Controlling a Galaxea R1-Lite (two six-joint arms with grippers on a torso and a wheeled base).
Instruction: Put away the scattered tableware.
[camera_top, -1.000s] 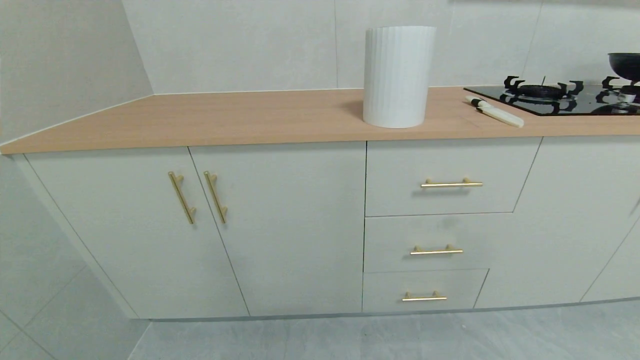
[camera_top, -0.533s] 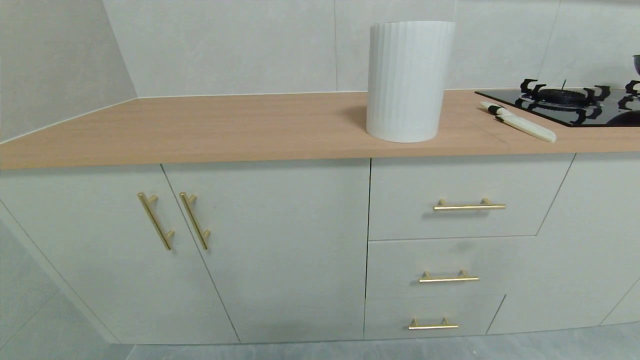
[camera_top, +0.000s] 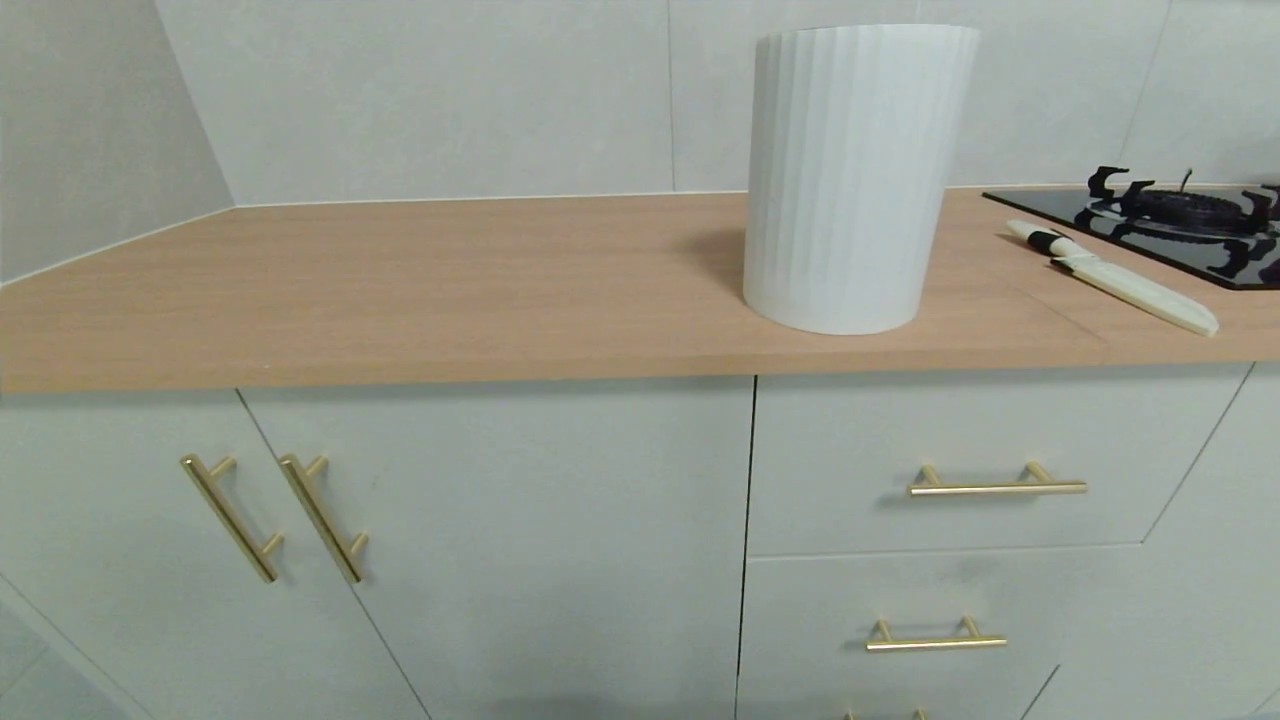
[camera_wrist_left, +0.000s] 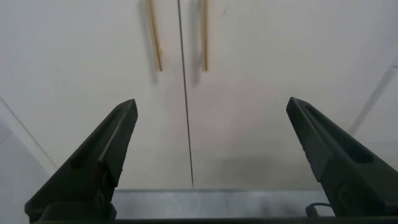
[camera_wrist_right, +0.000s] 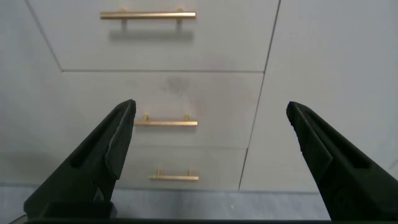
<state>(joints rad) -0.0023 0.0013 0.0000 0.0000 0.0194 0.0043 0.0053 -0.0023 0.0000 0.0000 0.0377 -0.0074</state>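
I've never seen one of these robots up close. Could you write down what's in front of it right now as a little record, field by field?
Surface: wooden countertop
Tableware: pale knife lying flat on the countertop, beside the stove
Holder: tall white ribbed container, upright, apart from the knife
Left arm: left gripper open, empty, facing the cabinet doors
Right arm: right gripper open, empty, facing the drawers
Storage: doors and drawers all closed
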